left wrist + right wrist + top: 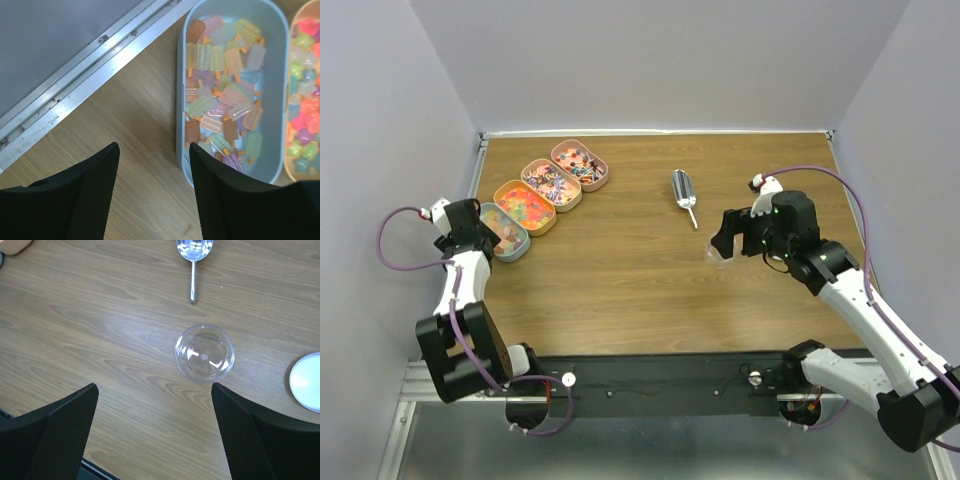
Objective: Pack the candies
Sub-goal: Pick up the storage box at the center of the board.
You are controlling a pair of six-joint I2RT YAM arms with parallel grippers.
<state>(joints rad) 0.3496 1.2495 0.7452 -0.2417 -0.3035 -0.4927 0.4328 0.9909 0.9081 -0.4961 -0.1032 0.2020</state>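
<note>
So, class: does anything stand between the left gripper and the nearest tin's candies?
Nothing visible does. The pale blue tin has no lid, its candies lie exposed, and the left gripper hangs open at its near end.

Colourful candies [525, 204], loose, heaped in four oval tins [605, 175], diagonal row

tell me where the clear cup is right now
In the right wrist view, the clear cup stands on the table right of centre, ahead of the open right gripper, with the metal scoop beyond it.
</note>
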